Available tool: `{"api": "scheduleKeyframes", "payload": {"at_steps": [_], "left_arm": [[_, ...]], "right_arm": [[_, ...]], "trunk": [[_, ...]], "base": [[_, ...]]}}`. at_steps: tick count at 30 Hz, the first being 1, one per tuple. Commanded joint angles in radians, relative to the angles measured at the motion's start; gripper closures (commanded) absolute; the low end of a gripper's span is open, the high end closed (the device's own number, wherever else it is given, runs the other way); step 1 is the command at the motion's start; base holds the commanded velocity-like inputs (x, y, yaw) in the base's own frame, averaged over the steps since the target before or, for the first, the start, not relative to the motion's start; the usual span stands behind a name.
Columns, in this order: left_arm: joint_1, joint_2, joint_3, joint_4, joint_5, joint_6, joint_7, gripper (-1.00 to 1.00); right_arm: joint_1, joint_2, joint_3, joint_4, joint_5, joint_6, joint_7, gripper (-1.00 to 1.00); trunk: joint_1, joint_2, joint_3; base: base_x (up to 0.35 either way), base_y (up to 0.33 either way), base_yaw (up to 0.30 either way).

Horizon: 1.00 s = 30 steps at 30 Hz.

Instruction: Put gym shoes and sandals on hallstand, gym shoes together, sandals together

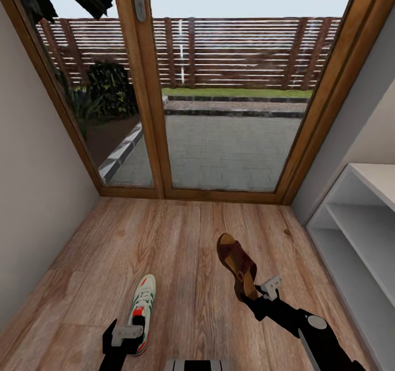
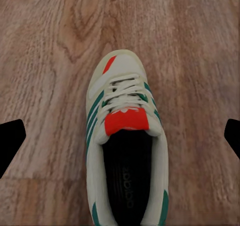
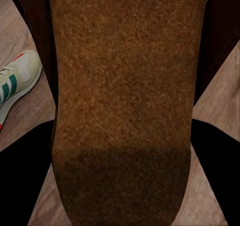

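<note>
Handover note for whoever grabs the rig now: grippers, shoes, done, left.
Left gripper: open, fingers either side of a gym shoe on the corridor floor, not gripping.
Right gripper: at the heel of a sandal; grip unclear.
Hallstand to the right, visible tiers bare.
Done: nothing racked.
Left: rack these two, then the other two shoes, in pairs.
</note>
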Motion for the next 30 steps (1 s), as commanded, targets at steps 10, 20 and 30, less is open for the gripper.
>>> {"api": "scheduleKeyframes", "payload": {"at_steps": [10, 20, 30], "left_arm": [[-0.024, 0.001, -0.001, 0.001, -0.012, 0.004, -0.007, -1.0], [-0.081, 0.007, -0.003, 0.004, -0.02, 0.057, -0.013, -1.0], [-0.217, 0.01, -0.001, 0.012, -0.02, 0.305, -0.011, -1.0]], "right_arm": [[-0.017, -0.002, -0.038, -0.059, 0.008, -0.04, 0.01, 1.0], [-0.066, 0.008, -0.027, -0.117, 0.007, 0.006, 0.01, 1.0], [-0.273, 0.013, -0.007, -0.234, 0.005, 0.347, 0.011, 1.0]], "trunk": [[0.0, 0.0, -0.001], [0.0, 0.0, -0.001], [0.0, 0.0, -0.001]], "base": [[0.0, 0.0, 0.0], [0.0, 0.0, 0.0], [0.0, 0.0, 0.0]]}}
